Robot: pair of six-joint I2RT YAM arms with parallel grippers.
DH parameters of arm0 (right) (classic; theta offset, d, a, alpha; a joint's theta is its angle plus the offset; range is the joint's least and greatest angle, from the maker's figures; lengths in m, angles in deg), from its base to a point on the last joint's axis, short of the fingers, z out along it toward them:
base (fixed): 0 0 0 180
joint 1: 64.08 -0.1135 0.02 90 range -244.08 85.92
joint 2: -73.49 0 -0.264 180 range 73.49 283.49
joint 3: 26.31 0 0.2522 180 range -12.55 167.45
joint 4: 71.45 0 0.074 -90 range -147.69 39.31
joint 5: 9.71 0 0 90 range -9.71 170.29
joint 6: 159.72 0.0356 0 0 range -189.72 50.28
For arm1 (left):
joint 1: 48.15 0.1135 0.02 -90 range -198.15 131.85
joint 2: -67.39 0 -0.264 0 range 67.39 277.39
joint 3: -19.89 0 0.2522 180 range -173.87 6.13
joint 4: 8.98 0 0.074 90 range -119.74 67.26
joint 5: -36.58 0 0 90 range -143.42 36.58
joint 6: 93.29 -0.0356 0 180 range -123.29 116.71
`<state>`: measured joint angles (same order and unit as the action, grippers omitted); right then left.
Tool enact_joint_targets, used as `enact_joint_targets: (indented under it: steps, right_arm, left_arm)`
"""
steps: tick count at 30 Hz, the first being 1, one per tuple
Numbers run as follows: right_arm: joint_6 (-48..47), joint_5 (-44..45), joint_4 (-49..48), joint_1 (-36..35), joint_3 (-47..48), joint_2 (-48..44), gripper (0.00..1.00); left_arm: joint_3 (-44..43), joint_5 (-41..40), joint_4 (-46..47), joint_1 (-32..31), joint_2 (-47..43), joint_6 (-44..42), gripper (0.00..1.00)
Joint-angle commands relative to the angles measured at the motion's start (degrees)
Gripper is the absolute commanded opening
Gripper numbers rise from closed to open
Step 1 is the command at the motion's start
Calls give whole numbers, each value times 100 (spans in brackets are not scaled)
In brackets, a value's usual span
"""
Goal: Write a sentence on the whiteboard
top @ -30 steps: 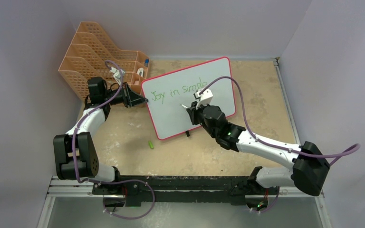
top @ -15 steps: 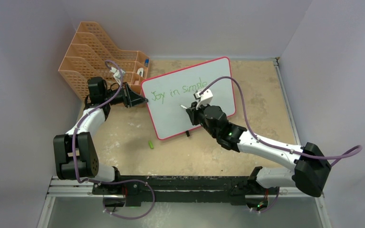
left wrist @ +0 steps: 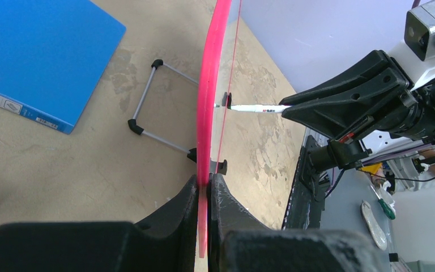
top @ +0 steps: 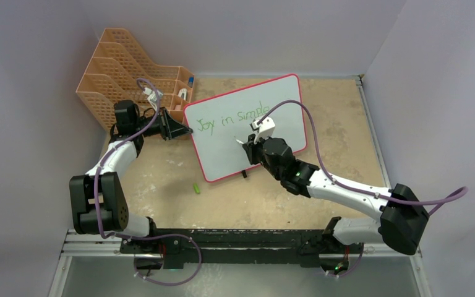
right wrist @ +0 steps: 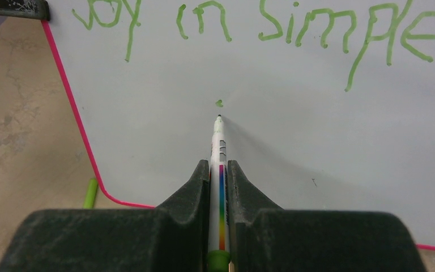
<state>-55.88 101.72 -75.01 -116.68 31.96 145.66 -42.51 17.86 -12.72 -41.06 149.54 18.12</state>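
Note:
The whiteboard (top: pixel 222 154), white with a pink-red frame, stands tilted on the table. The sentence (top: pixel 232 117) on it reads "Joy in simple" in green, also clear in the right wrist view (right wrist: pixel 260 28). My left gripper (left wrist: pixel 205 181) is shut on the whiteboard's pink frame (left wrist: pixel 212 85) at its left edge (top: pixel 185 129). My right gripper (right wrist: pixel 219 167) is shut on a white marker (right wrist: pixel 220 153) with a rainbow stripe. The marker's tip sits at the board surface just below a small green mark (right wrist: pixel 219 103), under the first line. From the side, the marker (left wrist: pixel 257 108) meets the board face.
An orange file rack (top: pixel 133 68) stands behind the left arm. A green marker cap (top: pixel 196 187) lies on the table near the board's lower left corner. Behind the board lie a blue folder (left wrist: pixel 39 56) and the board's wire stand (left wrist: pixel 153 102).
My right gripper with the marker has hardly moved over the board. The left arm and the board have not moved.

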Motion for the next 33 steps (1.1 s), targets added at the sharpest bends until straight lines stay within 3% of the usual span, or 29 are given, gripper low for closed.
enact_joint_targets:
  steps: [1,33]
  right_arm:
    - [-49,72,-118,4,14,4,0]
    - [-75,196,211,4,202,199,0]
  left_arm:
    - [-207,-53,28,-46,-103,-115,0]
    - [-203,-49,20,-37,-112,-111,0]
